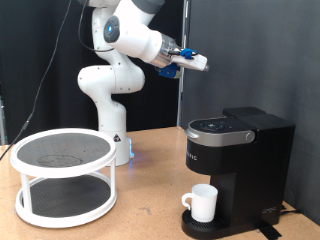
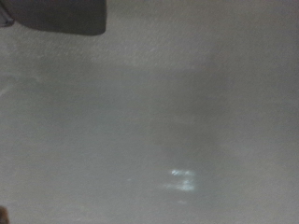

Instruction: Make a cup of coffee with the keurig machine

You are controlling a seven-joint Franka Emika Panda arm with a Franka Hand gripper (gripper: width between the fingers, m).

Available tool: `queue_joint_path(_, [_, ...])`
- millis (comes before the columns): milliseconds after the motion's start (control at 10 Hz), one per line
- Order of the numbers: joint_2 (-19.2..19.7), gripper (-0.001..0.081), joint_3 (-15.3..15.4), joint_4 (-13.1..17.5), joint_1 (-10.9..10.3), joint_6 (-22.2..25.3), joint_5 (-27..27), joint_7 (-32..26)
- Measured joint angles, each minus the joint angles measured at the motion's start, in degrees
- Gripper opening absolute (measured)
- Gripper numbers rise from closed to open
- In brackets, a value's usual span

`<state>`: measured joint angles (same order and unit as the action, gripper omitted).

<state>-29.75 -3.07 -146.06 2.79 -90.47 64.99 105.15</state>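
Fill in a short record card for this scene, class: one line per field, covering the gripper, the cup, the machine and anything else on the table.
gripper: raised high in the exterior view, above and to the left of the machine, holding nothing that shows
cup: white, upright on the drip tray under the machine's spout
keurig machine: black, lid down, at the exterior view's right
round table: white, two tiers, at the exterior view's left
wrist view: blurred grey, nothing identifiable

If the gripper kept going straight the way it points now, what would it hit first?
Probably nothing close. The gripper is high above the keurig machine and the cup, pointing sideways toward the exterior view's right. The wrist view shows only a blurred pale surface, likely the background wall; depth is unclear.
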Motion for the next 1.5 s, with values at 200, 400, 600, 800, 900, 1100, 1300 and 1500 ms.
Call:
queue_joint_path(200, [-0.01, 0.0734, 4.04, -0.27, 1.16, -8.09, -8.14, 6.51])
queue_joint_path(400, [0.74, 0.0734, 9.42, -0.98, 2.70, -17.21, -18.52, 12.75])
queue_joint_path(600, [1.43, 0.0734, 11.29, -0.90, 3.86, -19.09, -20.23, 13.65])
queue_joint_path(800, [1.49, 0.0734, 9.35, -0.83, 2.74, -14.18, -9.27, 10.62])
queue_joint_path(900, [1.64, 0.0734, 8.22, -0.53, 1.90, -11.13, -2.79, 9.48])
queue_joint_path(1100, [2.85, 0.0734, 6.60, 0.31, 0.38, -5.68, 10.48, 8.06])
queue_joint_path(1300, [4.76, 0.0734, 5.61, 0.68, -0.21, -4.35, 12.73, 6.58])
queue_joint_path(1500, [5.54, 0.0734, 7.09, 2.38, 0.06, -2.99, 1.06, 13.27])
